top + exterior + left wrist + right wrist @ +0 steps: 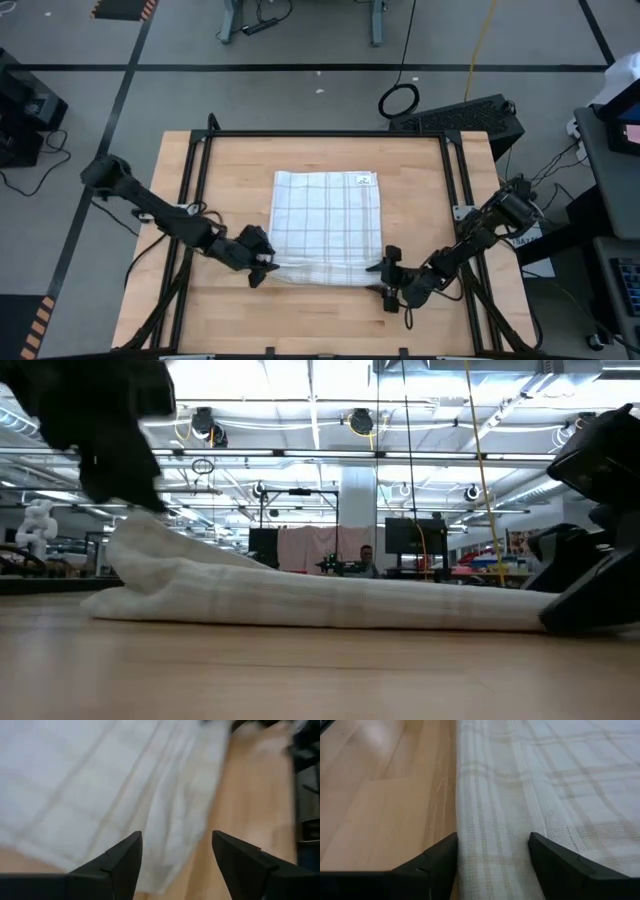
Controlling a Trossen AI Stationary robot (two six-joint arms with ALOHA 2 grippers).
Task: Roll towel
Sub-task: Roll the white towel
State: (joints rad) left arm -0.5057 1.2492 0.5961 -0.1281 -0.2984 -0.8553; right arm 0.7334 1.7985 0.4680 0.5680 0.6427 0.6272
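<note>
The white towel [326, 222] with thin grey check lines lies spread on the wooden table [420, 200], a small label [363, 180] at its far right corner. Its near edge is turned over into a loose roll [340, 605] running left to right. My left gripper [260, 264] is part open above the roll's left end. My right gripper [388, 280] is closing on its right end, low at the table. My left gripper has nothing between its two fingers. It comes from the table's left, slanting down. The roll's left end [140, 535] lies loosely puffed up on the table, like the rest of the roll. My right gripper has the roll's right end [492, 855] between its two fingers, which stand along the roll, one on each side. It comes slanting down from the table's right. The bundle fills the gap between the fingers and rests on the table.
A black frame rail [320, 133] runs round the table top. Bare wood lies near of the roll [320, 670] and on both sides of the towel. A person [366, 557] sits far back in the room.
</note>
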